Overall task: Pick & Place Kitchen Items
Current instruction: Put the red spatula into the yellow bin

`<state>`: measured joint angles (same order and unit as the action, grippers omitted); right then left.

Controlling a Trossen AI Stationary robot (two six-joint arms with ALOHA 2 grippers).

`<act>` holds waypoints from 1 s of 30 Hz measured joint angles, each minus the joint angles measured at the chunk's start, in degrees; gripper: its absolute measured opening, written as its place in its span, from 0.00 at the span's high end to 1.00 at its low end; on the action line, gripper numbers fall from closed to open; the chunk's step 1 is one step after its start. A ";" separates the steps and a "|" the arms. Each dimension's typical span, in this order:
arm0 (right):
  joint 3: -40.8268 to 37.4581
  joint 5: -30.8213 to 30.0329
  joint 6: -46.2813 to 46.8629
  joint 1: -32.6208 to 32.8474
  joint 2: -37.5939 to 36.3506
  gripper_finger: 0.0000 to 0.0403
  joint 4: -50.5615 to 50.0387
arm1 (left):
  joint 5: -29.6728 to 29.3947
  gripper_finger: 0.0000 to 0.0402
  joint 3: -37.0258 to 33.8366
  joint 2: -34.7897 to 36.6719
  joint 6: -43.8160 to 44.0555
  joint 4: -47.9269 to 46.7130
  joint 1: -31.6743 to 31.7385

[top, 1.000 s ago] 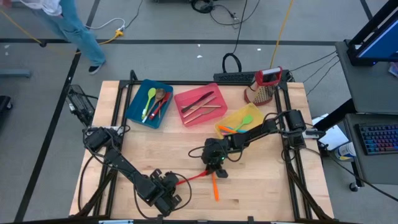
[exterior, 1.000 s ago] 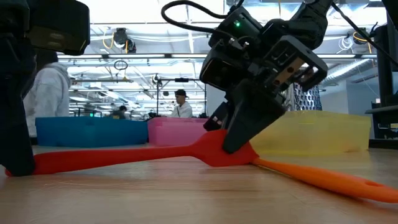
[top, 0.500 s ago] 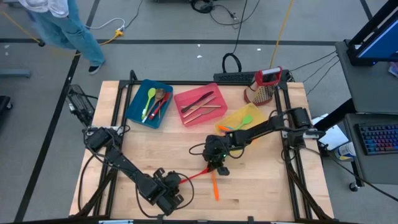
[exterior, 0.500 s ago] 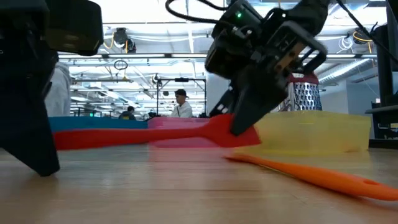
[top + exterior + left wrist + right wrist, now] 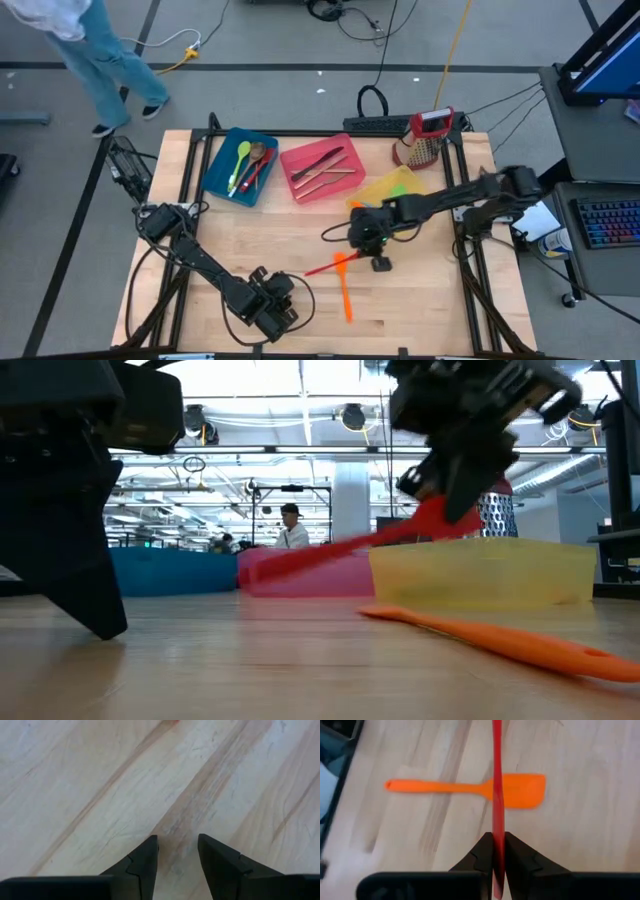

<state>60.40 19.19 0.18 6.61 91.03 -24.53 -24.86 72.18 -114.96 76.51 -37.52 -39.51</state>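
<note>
On the wooden table [image 5: 250, 225], the right gripper [image 5: 378, 250] clamps a red spatula [image 5: 325, 266] mid-frame; the left gripper [image 5: 177, 855], lower left, stands apart.

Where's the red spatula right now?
In the high view the red spatula hangs mid-table, pinched by the right gripper, just above the orange spatula and in front of the yellow bin.

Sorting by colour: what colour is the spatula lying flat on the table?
Orange; the spatula shows best in the right wrist view.
</note>
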 joint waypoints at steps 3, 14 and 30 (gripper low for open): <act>0.00 -0.25 -1.70 0.00 -4.89 0.95 -3.44 | 0.00 0.63 0.00 0.00 -0.20 0.02 0.09; 0.02 -20.62 -6.94 -2.90 -21.76 0.95 -28.46 | -0.68 0.63 -0.02 0.04 -1.84 0.11 0.63; 0.02 -26.61 -11.29 -12.57 -31.01 0.95 -40.98 | -0.90 0.63 -0.02 0.04 -1.92 0.59 1.84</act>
<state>60.42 -7.42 -11.11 -5.96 60.02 -65.50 -25.76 72.16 -114.91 74.59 -36.93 -37.66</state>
